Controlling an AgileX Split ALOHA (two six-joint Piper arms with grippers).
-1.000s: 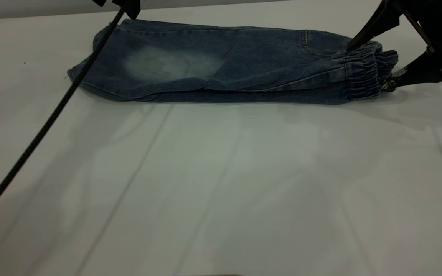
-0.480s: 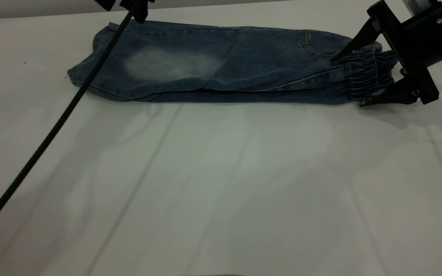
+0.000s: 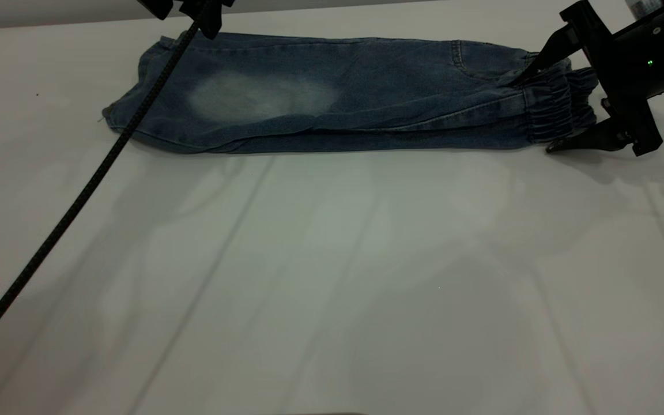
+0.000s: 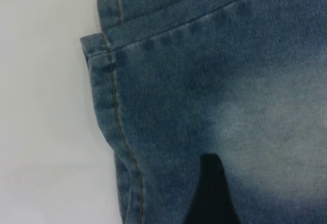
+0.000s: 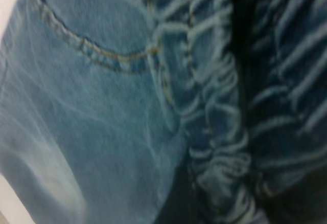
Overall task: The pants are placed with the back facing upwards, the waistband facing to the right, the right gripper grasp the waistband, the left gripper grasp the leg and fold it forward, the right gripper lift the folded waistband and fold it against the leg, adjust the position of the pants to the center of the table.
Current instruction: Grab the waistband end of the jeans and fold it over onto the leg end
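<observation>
The pants (image 3: 332,98) lie folded lengthwise at the far side of the table (image 3: 332,259), with a faded patch on top. Their gathered waistband (image 3: 551,109) points right. My right gripper (image 3: 538,114) is open around the waistband: one finger rests on the denim beside the back pocket (image 5: 92,45), the other lies low at the near edge. The right half of the right wrist view is filled by the ruched waistband (image 5: 225,106). My left gripper (image 3: 185,14) hovers open over the leg end; in its wrist view one dark fingertip (image 4: 212,193) shows above the leg hem (image 4: 110,81).
A black braided cable (image 3: 78,196) runs from the left gripper diagonally down across the table to the near left edge. Bare white tabletop (image 4: 46,106) lies beyond the leg hem, and the wide near half of the table is open surface.
The right gripper turned and its near finger dropped to the table in front of the waistband, so both fingers now straddle it. The waistband end shifted slightly away. The left gripper edged right.
</observation>
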